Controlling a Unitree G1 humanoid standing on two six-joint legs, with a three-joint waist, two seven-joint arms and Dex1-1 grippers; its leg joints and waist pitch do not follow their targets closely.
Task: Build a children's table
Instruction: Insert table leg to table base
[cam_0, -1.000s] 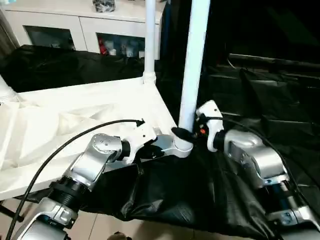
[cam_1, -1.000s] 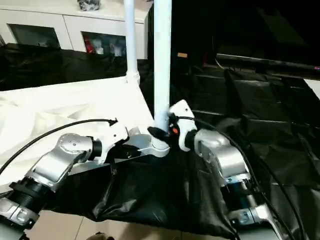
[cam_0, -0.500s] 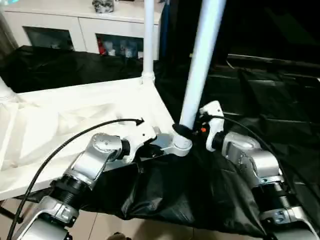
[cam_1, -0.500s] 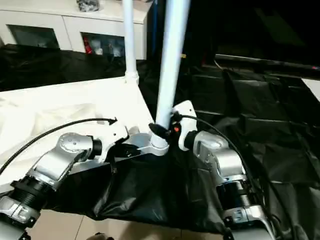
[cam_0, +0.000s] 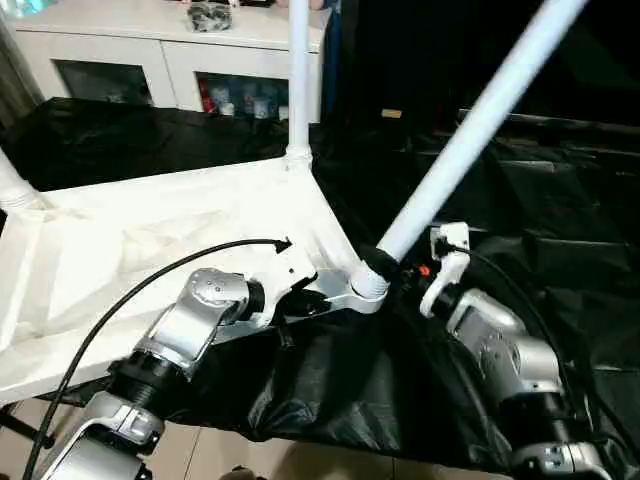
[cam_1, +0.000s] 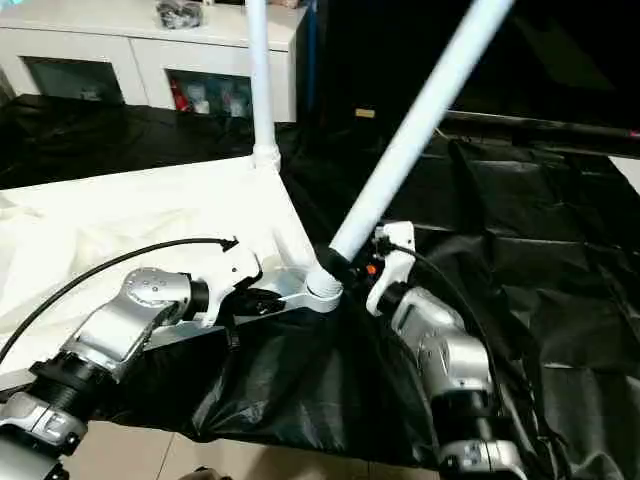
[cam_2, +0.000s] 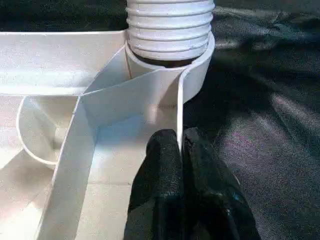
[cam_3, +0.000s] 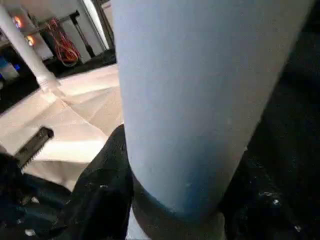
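Upside-down white table top lying on black sheeting, ribbed underside facing up, raised rim around the edge. Occupies the left half of the head views, near corner pointing toward the middle.

Near corner socket round, with a white leg seated in it. Leg tilted hard, leaning up and to the right, away from the top, upper end running out of the picture. Threaded end of the leg visible in the left wrist view, sitting in the socket ring, ridges still exposed above the rim.

Second leg standing upright in the far corner socket. Third leg partly visible at the left edge, also in its socket.

Left gripper low at the near corner, just beside the socket. Fingers pressed together, pinching the thin rim wall of the table top between them.

Right gripper at the base of the tilted leg, just above the socket. Black fingers spread partway around the leg, one on each side, clamping it. Leg surface close against the wrist camera.

White cabinet with glass doors behind the sheeting. Dark small items on top of it. Black cable looping over the left forearm.
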